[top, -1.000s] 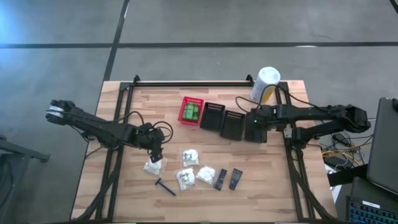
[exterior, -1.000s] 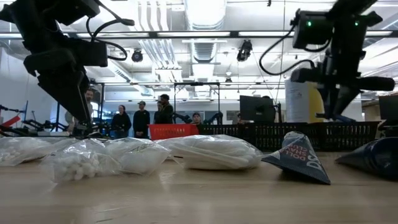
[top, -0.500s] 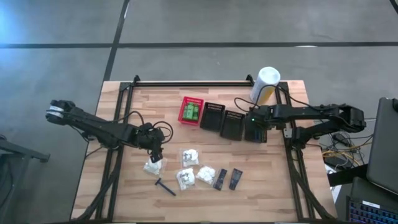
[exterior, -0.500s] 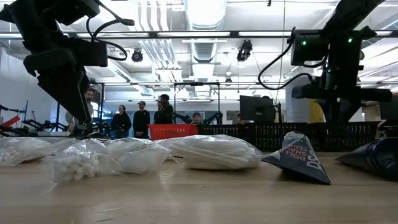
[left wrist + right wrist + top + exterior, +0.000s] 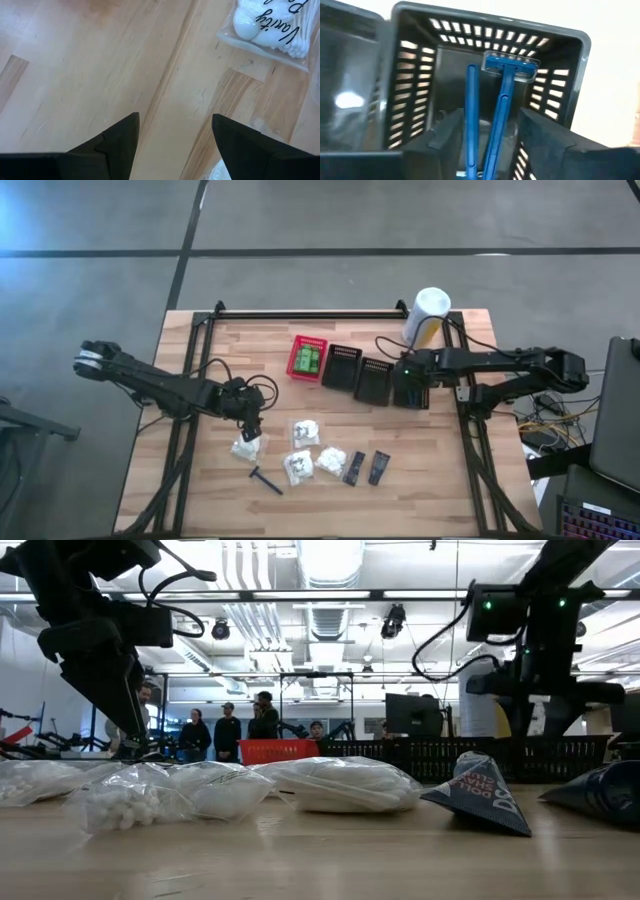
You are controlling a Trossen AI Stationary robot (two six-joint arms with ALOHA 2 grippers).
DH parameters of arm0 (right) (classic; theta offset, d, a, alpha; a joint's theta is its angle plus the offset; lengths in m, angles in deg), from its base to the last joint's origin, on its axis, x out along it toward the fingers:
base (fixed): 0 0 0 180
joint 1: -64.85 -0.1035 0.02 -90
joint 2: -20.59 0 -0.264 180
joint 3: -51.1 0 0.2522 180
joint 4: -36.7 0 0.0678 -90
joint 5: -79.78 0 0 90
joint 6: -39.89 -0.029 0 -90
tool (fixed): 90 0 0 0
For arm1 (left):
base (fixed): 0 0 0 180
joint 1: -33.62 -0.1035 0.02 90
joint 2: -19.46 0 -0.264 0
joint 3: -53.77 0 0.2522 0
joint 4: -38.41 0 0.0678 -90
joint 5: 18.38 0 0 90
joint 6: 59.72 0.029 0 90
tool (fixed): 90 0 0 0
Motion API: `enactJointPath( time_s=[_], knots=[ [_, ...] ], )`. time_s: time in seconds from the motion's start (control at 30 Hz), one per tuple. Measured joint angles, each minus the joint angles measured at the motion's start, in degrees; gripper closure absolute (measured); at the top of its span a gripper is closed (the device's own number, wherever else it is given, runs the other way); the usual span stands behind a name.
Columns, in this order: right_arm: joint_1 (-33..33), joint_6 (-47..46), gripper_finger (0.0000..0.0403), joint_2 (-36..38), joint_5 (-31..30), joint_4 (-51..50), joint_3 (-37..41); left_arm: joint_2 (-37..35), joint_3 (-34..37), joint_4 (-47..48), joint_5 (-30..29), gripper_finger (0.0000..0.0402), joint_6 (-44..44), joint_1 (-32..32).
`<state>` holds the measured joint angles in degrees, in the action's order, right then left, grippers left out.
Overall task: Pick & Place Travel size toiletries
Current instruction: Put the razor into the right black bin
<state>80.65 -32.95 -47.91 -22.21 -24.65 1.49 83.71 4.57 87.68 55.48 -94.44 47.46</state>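
My right gripper (image 5: 490, 145) is open, lowered into the rightmost black slotted basket (image 5: 410, 392). Two blue razors (image 5: 502, 100) lie in that basket and run between the fingers, one head (image 5: 510, 65) against the end wall. My left gripper (image 5: 250, 425) is open above bare wood beside a white pouch (image 5: 247, 446). Three more white pouches (image 5: 305, 430) (image 5: 298, 468) (image 5: 332, 459), a dark razor (image 5: 265, 479) and two dark flat packets (image 5: 354, 467) (image 5: 379, 467) lie flat on the table. Green packets fill the red basket (image 5: 308, 358). My right gripper has the two blue razor handles (image 5: 495, 140) running between its fingers, which reach down into the basket from above. I cannot tell whether either finger touches a handle.
Two more black baskets (image 5: 344, 366) (image 5: 376, 378) stand between the red one and the rightmost. The white-and-yellow canister (image 5: 427, 315) stands at the far right corner. People stand in the room beyond the table (image 5: 228, 732). Bare wood lies along the near edge (image 5: 320, 510).
My right gripper has come down into the rightmost black basket and shifted a little toward the table's left. The left arm and the items on the table have kept still.
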Motion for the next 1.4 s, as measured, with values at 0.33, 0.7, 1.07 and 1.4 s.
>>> enactJointPath(
  time_s=[0.33, 0.7, 1.07, 1.4],
  knots=[
    [-8.32, 4.73, 0.0157, 0.37, 0.28, 8.73, -7.61, 0.00, 0.00, 0.00, -0.02, 0.0147, 0.00, -0.01],
    [-19.39, 13.71, 0.0162, -15.86, 3.74, 17.80, -19.71, 0.00, 0.00, 0.00, -0.04, 0.0147, 0.00, -0.02],
    [-21.48, 22.66, 0.0183, -35.71, 10.80, 17.95, -37.87, 0.00, 0.00, 0.02, -0.07, 0.0147, 0.00, -0.02],
    [-22.94, 24.74, 0.0165, -40.36, 8.56, 17.91, -45.24, 0.00, 0.00, 0.02, -0.09, 0.0147, -0.02, -0.02]
  ],
)
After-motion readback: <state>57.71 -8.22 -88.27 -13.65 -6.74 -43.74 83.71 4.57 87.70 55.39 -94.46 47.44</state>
